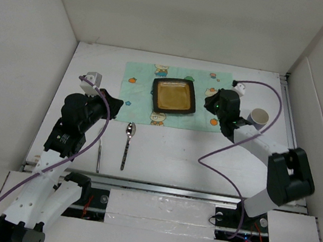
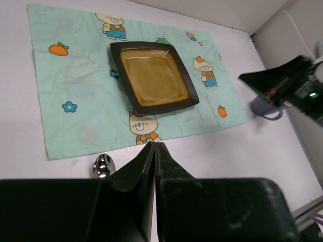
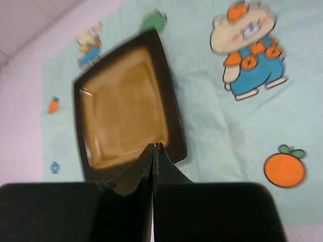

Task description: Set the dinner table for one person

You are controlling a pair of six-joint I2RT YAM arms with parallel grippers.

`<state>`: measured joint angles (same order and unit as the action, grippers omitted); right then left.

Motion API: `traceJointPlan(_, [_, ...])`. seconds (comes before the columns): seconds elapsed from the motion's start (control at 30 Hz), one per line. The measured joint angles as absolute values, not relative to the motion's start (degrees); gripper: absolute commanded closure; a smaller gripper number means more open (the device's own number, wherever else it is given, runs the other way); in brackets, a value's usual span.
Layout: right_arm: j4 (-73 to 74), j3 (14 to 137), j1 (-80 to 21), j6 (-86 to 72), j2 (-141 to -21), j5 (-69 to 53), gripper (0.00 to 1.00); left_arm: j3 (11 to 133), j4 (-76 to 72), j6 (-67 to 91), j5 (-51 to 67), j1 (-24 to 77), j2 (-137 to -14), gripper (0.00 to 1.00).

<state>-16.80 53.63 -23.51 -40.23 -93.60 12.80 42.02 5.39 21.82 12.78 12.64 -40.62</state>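
Note:
The dinner table (image 1: 204, 158) is a white tabletop with a mint-green cartoon mat (image 1: 139, 87) at the back. A square dark plate with an amber centre (image 1: 174, 96) lies on the mat; it also shows in the left wrist view (image 2: 154, 76) and the right wrist view (image 3: 123, 118). A spoon (image 1: 128, 143) lies on the table in front of the mat, its bowl visible in the left wrist view (image 2: 103, 165). My left gripper (image 1: 117, 101) (image 2: 154, 145) is shut and empty, near the mat's front left corner. My right gripper (image 1: 208, 103) (image 3: 155, 146) is shut and empty, over the plate's right edge.
A thin metal utensil (image 1: 100, 151) lies left of the spoon. A pale cup (image 1: 259, 117) stands right of the mat, behind my right arm; it also shows in the left wrist view (image 2: 267, 108). White walls enclose the table on three sides.

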Motion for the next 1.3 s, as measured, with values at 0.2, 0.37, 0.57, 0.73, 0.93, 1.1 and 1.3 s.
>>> traceJointPlan(0.2, [-8.2, 53.5, -11.8, -36.5, -76.8, 20.9, 0.53, 42.0, 4.9, 21.9, 16.6, 12.8, -38.7, 0.94])
traceJointPlan(0.37, [-0.3, 50.5, 1.1, -36.2, -76.1, 25.0, 0.39, 42.0, 4.9, 21.6, 18.0, 14.4, -36.2, 0.82])
traceJointPlan(0.57, [7.9, 53.4, 4.5, -34.5, -80.2, 26.3, 0.39, 42.2, 5.1, 21.2, 17.6, 16.3, -34.0, 0.77])
traceJointPlan(0.73, [9.8, 56.9, 5.6, -33.2, -85.9, 26.2, 0.46, 42.3, 5.5, 20.8, 17.1, 16.9, -33.2, 0.76])
traceJointPlan(0.93, [10.7, 56.9, 7.1, -32.8, -90.8, 23.7, 1.00, 42.6, 5.5, 20.8, 16.7, 16.9, -33.0, 0.76])
traceJointPlan(1.1, [11.7, 56.8, 7.3, -31.2, -89.4, 22.0, 1.00, 42.6, 5.6, 20.8, 16.7, 16.9, -33.6, 0.75])
traceJointPlan(1.3, [15.3, 68.9, 2.9, -27.0, -91.7, 21.0, 1.00, 42.7, 5.7, 20.8, 16.7, 16.9, -35.0, 0.75])
